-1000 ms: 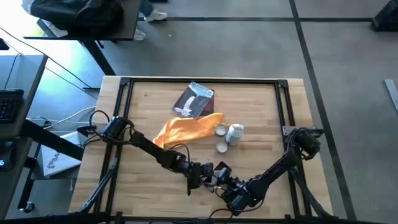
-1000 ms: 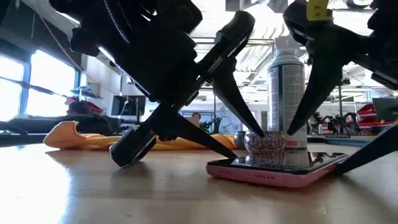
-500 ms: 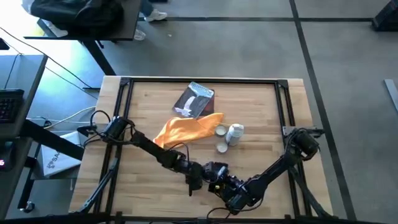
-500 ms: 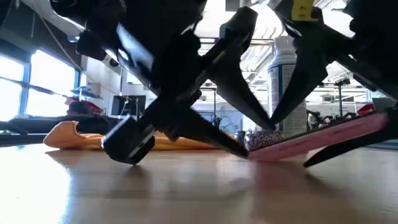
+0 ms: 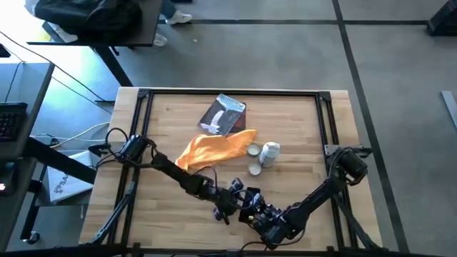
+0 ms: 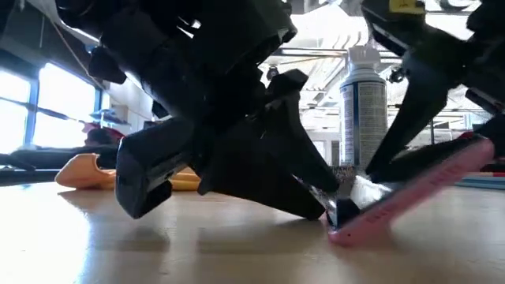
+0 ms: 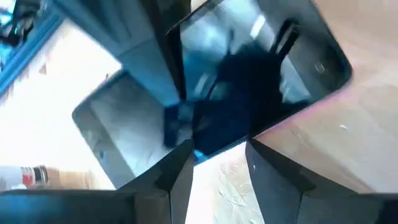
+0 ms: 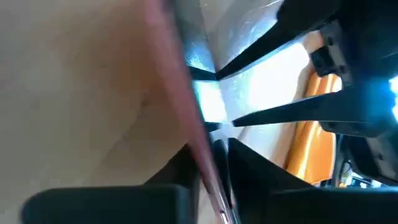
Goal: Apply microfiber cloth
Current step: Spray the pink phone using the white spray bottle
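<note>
1. Surface: wooden table (image 5: 300, 128) with a dark frame along its edges, standing on a grey floor. A desk with a keyboard (image 5: 8, 120) sits beside it on the left; a dark table with a black bag on it shows at the upper left of the high view.
2. Room, low view: large windows at left, ceiling lights, cluttered benches far behind the table.
3. On the table: microfiber cloth (image 5: 211, 148), orange-yellow, crumpled, lying near the centre and touched by neither arm. Its upper edge is just beside a grey-blue and white packet (image 5: 223, 114). A white spray bottle (image 5: 270, 152) stands to its right, with two small round caps (image 5: 254, 160) next to it.
4. Left gripper (image 5: 230, 211) is down at the table's near edge, fingers spread apart around the low end of a pink-edged phone (image 6: 418, 193); left wrist view shows the glass screen between the fingers.
5. Right gripper (image 5: 251, 210) is clamped on the phone's edge; right wrist view shows the pink rim pinched between its fingers.
6. Versus 1.0 s ago: the phone lay flat on the wood then; now it is tilted, one end raised, the lower end touching the table. Cloth, packet and bottle unchanged.
</note>
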